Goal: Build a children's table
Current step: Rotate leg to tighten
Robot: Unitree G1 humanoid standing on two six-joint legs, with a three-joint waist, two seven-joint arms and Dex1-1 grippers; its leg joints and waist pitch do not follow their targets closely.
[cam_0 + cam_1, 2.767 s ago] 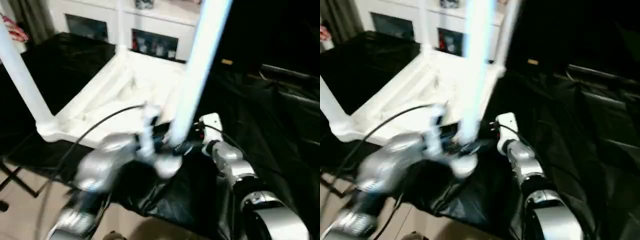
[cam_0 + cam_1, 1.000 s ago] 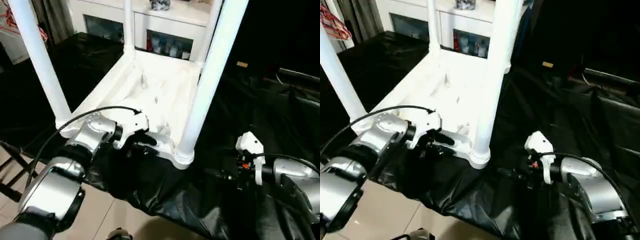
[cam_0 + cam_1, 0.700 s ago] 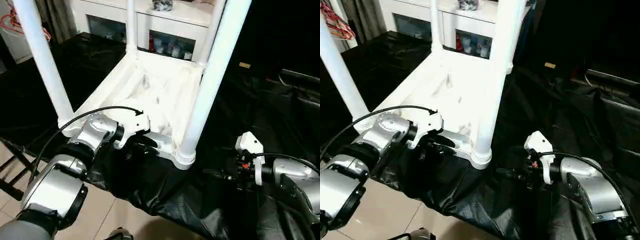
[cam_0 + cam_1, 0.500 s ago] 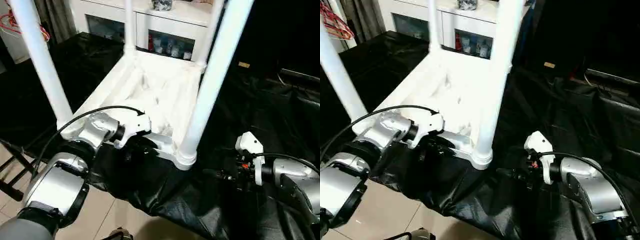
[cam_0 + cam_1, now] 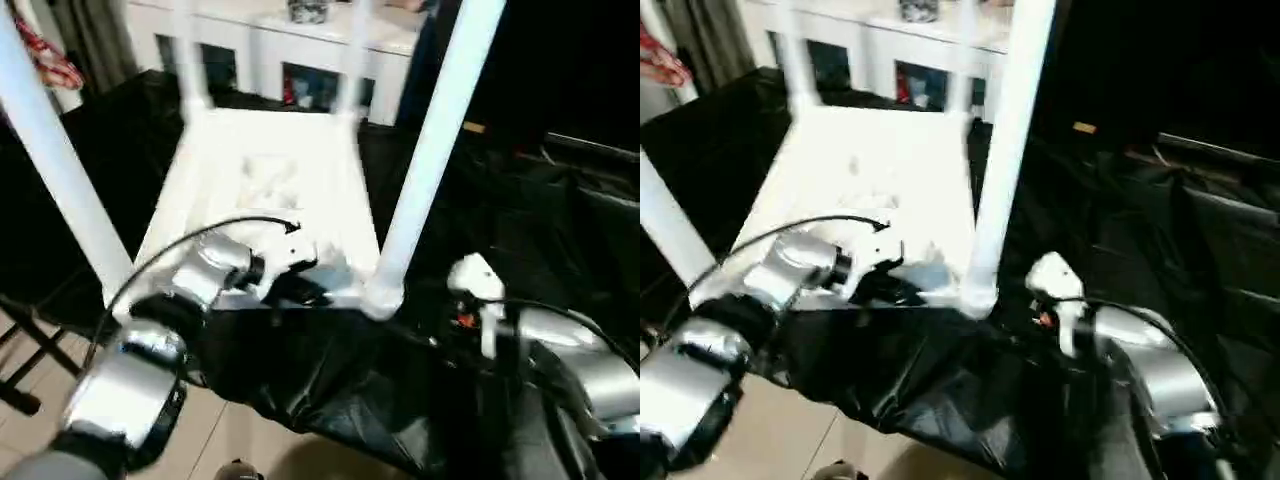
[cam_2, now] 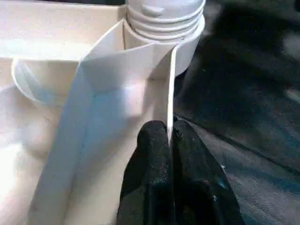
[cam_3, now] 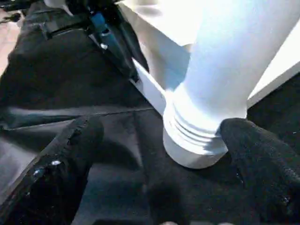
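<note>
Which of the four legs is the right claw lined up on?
The near right leg, standing in the corner socket beside the right claw. Its open fingers straddle that leg's ribbed base; the other three legs stand farther off.

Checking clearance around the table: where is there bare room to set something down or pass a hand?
Bare black sheet lies right of the upturned table. It is crowded at the near right leg: the left gripper pinches the rim and the right gripper straddles the leg's base.

A white cabinet (image 5: 300,45) with glass doors stands at the back, small items behind the glass. Black sheeting (image 5: 520,230) covers the work surface. Pale floor tiles (image 5: 30,440) show below, and a grey curtain (image 5: 95,35) hangs at back left.
</note>
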